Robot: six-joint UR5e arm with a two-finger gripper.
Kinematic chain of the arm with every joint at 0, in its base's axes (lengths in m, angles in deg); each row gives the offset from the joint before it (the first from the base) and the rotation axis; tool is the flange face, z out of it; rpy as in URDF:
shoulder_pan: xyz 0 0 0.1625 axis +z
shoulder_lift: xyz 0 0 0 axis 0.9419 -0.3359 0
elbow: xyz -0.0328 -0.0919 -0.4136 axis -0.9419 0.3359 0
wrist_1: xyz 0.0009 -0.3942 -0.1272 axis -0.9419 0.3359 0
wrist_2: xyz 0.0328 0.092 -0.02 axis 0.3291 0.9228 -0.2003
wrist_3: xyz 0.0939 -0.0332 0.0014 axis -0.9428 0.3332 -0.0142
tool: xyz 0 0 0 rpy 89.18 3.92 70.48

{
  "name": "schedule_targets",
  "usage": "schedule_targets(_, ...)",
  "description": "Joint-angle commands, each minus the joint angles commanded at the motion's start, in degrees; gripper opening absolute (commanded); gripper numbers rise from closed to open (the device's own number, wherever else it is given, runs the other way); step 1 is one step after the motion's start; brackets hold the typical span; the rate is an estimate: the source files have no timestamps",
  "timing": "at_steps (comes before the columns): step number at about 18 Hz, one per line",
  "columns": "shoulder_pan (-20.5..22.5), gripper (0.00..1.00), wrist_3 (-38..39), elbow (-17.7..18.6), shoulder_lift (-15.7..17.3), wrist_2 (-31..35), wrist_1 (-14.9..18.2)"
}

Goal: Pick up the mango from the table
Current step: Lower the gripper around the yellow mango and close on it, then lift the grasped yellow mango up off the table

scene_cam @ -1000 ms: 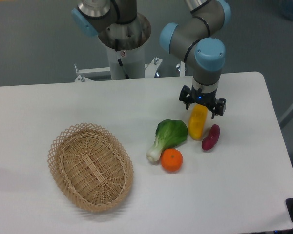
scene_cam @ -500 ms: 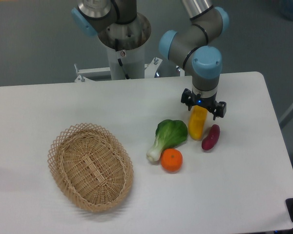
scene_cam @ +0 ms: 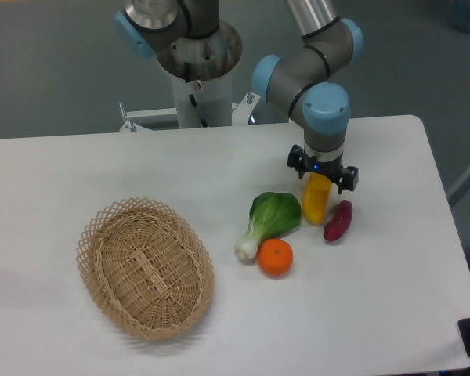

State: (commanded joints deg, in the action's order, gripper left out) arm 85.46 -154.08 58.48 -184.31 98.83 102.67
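Fingers point(scene_cam: 320, 177) astride mango point(scene_cam: 316, 202) top

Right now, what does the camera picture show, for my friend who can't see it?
A robot gripper sits over the top end of a yellow mango on a white table. Nearby lie a purple sweet potato, bok choy, an orange and a basket.

The arm bends down from above, wrist vertical, gripper point(scene_cam: 319, 177) pointing straight down, fingers spread apart.
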Motion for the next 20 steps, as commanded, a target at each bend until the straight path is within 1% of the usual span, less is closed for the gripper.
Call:
schedule_targets(1,0.0,1.00,0.0,0.0,-0.1,0.0,-0.1)
schedule_targets(2,-0.1,0.96,0.1,0.0,-0.1,0.0,0.0)
schedule_targets(3,-0.1,0.81,0.3,0.0,-0.1,0.0,-0.1)
schedule_targets(4,-0.1,0.57,0.1,-0.1,0.0,0.0,0.0)
schedule_targets(5,-0.1,0.44,-0.2,-0.2,0.1,-0.1,0.0)
schedule_targets(6,-0.1,0.37,-0.3,-0.3,0.1,-0.1,0.0)
schedule_targets(7,-0.1,0.33,-0.3,-0.3,0.1,0.0,0.0)
schedule_targets(11,0.0,0.27,-0.5,-1.0,0.3,-0.1,0.1)
schedule_targets(12,0.0,0.24,-0.6,-1.0,0.4,0.0,0.1)
schedule_targets(14,0.1,0.24,-0.9,-1.1,0.5,0.0,0.1)
schedule_targets(16,0.4,0.24,-2.2,-2.0,1.3,0.0,0.3)
schedule_targets(18,1.1,0.24,-4.6,-3.5,3.9,-0.4,1.8)
schedule_targets(19,1.8,0.24,-5.1,-4.6,4.7,-1.0,3.6)
schedule_targets(20,2.1,0.24,-4.8,-6.5,5.2,-2.0,5.5)
